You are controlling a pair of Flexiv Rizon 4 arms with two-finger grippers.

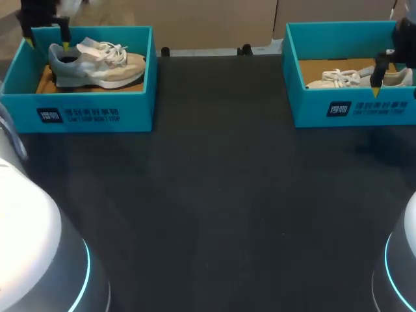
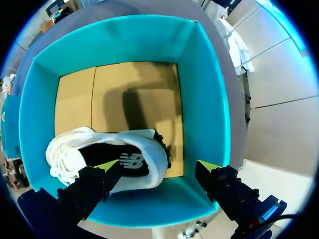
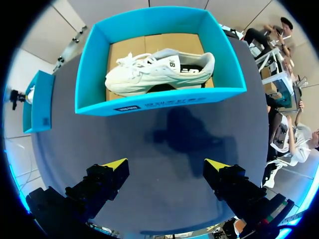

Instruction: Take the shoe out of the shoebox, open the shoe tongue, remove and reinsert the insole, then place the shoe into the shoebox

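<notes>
Two teal shoeboxes stand at the table's far corners. The left box [image 1: 97, 110] holds a grey, beige and white sneaker [image 1: 97, 62]. My left gripper [image 1: 47, 45] hangs open above that box's left end. From its wrist, the gripper [image 2: 158, 167] looks down into the box [image 2: 209, 89]; one fingertip [image 2: 107, 166] is over the sneaker's white heel collar [image 2: 144, 144], the other over the box wall. The right box [image 1: 351, 107] holds a white sneaker [image 1: 344, 78]. My right gripper [image 1: 394, 91] is open and empty, above the dark table [image 3: 169, 134] short of that box [image 3: 159, 102] and its sneaker [image 3: 159, 72].
The black tabletop [image 1: 214, 195] stretches between and in front of the boxes. Brown cardboard [image 2: 129, 94] lines the left box's floor beside the shoe. The left box [image 3: 37, 107] also shows far off in the right wrist view.
</notes>
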